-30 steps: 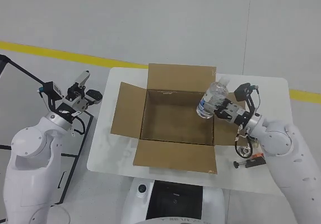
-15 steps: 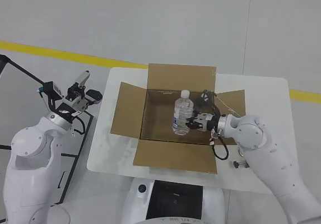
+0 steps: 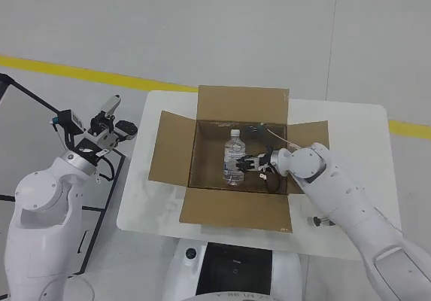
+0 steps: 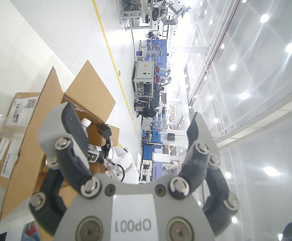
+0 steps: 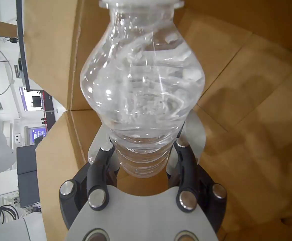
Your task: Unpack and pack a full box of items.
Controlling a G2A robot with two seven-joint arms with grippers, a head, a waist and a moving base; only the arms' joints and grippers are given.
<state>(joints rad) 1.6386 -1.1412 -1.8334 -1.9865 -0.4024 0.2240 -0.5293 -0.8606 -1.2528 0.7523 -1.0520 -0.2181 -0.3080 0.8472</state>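
The left arm is folded up off the left side of the desk [image 3: 350, 128], well away from the cardboard box [image 3: 171, 147]. The left gripper [image 4: 132, 116] points up and outward, with its fingers spread wide and nothing between them. The box sits in the middle of the desk with all four flaps folded outward. Inside it, near the centre, a clear water bottle [image 3: 234, 159] with a white cap stands roughly upright. I cannot tell whether its base touches the box floor. Just right of the bottle, the right gripper [image 3: 251, 163] comes in sideways and pinches the ribbed lower body between its fingers. The bottle's shoulder and cap rise beyond the fingertips. The right arm stretches from the desk's near right, over the right flap and down into the box, with its forearm angled toward the middle.
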